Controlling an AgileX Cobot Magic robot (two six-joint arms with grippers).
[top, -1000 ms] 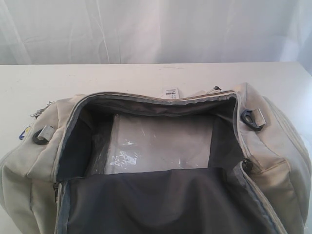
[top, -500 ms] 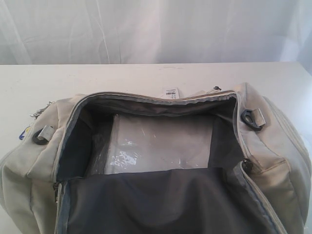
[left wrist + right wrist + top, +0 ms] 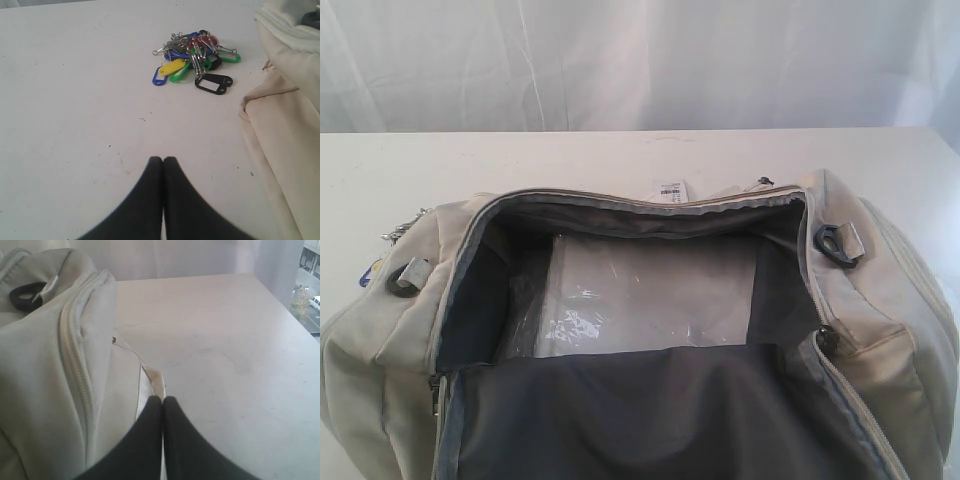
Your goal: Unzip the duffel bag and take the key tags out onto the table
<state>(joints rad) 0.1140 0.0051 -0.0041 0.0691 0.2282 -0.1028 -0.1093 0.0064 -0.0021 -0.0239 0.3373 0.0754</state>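
Note:
The duffel bag (image 3: 880,300) lies unzipped on the table (image 3: 570,160), its dark grey lining (image 3: 650,420) showing. The key tags (image 3: 195,55) lie in a bunch on the table beside the bag's end (image 3: 285,130). In the exterior view only their rings (image 3: 405,225) and a blue-yellow bit (image 3: 368,272) peek out at the bag's left. My left gripper (image 3: 163,160) is shut and empty, a short way from the tags. My right gripper (image 3: 163,400) is shut at the bag's other end, just over a pale webbing strap (image 3: 152,379). Neither gripper shows in the exterior view.
A clear plastic-wrapped pale sheet (image 3: 640,290) lies on the bag's floor. A white barcode label (image 3: 672,189) hangs at the bag's far rim. Black strap rings (image 3: 832,243) sit at both ends. White curtain behind the table; the table edge (image 3: 280,295) runs beyond my right gripper.

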